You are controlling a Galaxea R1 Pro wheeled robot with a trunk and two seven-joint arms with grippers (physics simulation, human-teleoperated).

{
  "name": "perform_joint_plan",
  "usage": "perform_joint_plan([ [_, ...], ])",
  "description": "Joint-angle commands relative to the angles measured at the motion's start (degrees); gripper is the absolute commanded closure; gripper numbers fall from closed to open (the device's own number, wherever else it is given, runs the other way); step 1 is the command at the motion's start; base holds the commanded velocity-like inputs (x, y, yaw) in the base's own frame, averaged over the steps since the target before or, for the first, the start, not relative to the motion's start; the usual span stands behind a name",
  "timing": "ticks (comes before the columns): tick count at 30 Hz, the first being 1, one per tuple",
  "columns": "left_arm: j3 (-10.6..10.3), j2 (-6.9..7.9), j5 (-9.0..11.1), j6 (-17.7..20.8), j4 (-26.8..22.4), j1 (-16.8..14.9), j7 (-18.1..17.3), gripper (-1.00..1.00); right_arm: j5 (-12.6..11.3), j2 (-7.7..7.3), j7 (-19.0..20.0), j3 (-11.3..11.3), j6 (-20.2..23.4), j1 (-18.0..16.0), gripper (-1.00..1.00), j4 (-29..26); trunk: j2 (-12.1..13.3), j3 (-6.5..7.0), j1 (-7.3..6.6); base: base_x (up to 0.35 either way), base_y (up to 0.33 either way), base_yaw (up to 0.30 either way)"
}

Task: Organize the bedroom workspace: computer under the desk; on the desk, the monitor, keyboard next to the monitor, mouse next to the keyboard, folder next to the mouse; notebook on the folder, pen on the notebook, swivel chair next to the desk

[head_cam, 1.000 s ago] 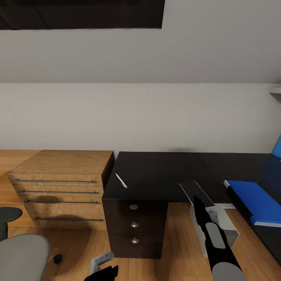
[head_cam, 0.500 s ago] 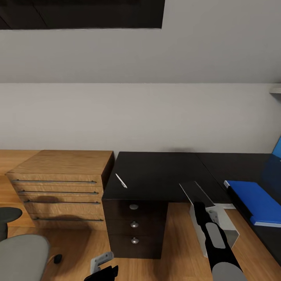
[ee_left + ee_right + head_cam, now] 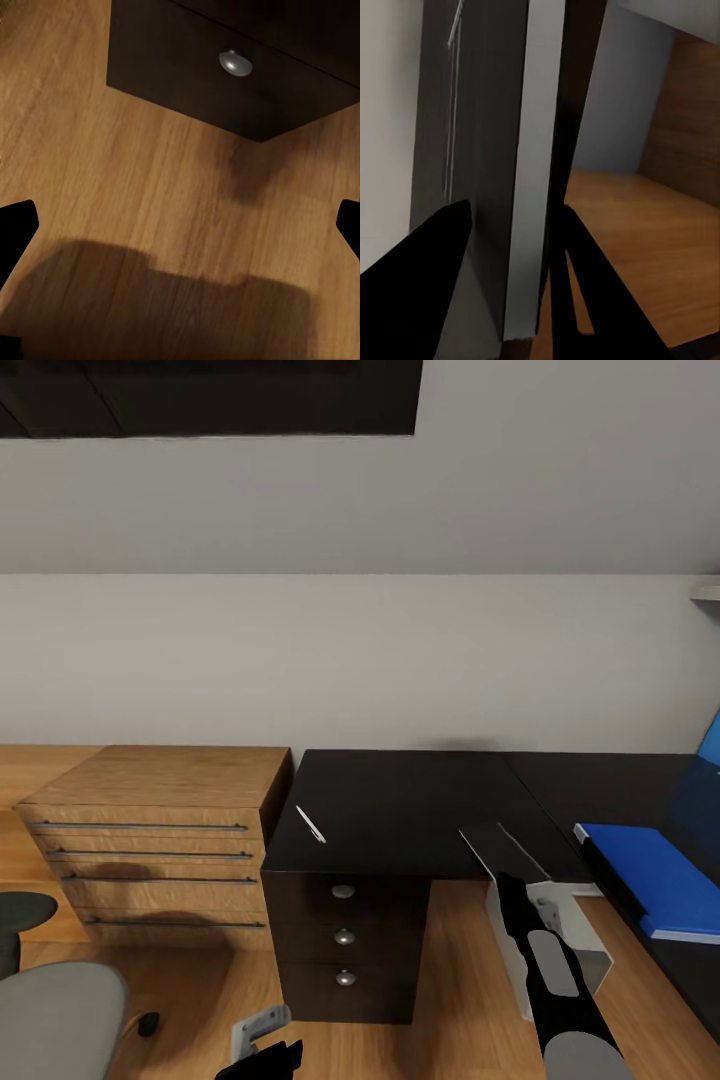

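I'm keeping my right gripper (image 3: 510,247) clamped on a thin grey-edged board (image 3: 505,850) — likely the notebook — which is barely lifting; the folder (image 3: 655,875) is lying on the desk (image 3: 420,800) beyond it; my left gripper (image 3: 180,225) is hanging wide apart over the floor.

Bright-blue folder (image 3: 655,875) on glossy black desk (image 3: 420,810); oak drawers (image 3: 150,840).

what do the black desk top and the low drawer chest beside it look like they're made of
The long black desk top looks like glossy lacquer or laminate: its surface carries a faint sheen and blue reflections near the bright-blue flat folder. The low oak-coloured drawer chest looks like wood or wood veneer, matte, with visible grain and thin dark metal-looking handle bars.
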Motion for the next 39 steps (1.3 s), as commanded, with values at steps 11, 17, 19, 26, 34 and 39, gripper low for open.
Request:
perform_joint_plan([
  [11, -0.06, -0.02, 0.61, -0.13, -0.09, 0.0, 0.58, -1.0, -0.59, 0.18, -0.04, -0.32, 0.54, 2.94, 1.0, -8.78, 4.4, 1.93, -2.42, 0.0, 0.0, 0.0],
  [17, -0.12, -0.06, 0.61, -0.14, -0.03, 0.0, 0.58, -1.0, -0.7, 0.26, -0.04, -0.32, 0.66, 5.39, 1.0, -14.15, 6.8, 3.01, -3.74, 0.0, 0.0, 0.0],
  [19, -0.13, -0.07, 0.61, -0.14, 0.03, 0.0, 0.58, -1.0, -0.71, 0.24, -0.04, -0.32, 0.66, 5.49, 1.0, -14.4, 7.61, 3.37, -4.18, 0.0, 0.0, 0.0],
  [26, -0.15, -0.08, 0.57, -0.14, 0.34, 0.0, 0.58, -1.0, -0.71, 0.15, -0.16, -0.4, 0.67, 5.59, 1.0, -14.64, 9.21, 3.9, -5.06, 0.0, 0.0, -0.075],
  [34, -0.15, -0.08, 0.61, -0.14, 0.46, 0.0, 0.5, -1.0, -0.71, 0.05, -0.21, -0.54, 0.67, 5.59, 1.0, -14.76, 9.21, 3.41, -5.06, 0.0, 0.0, -0.189],
  [39, -0.15, -0.08, 0.6, -0.18, 1.22, 0.0, 0.5, -1.0, -0.67, 0.05, -0.23, -0.77, 0.67, 5.61, 1.0, -16.31, 9.21, 3.09, -5.06, 0.0, 0.0, -0.199],
])
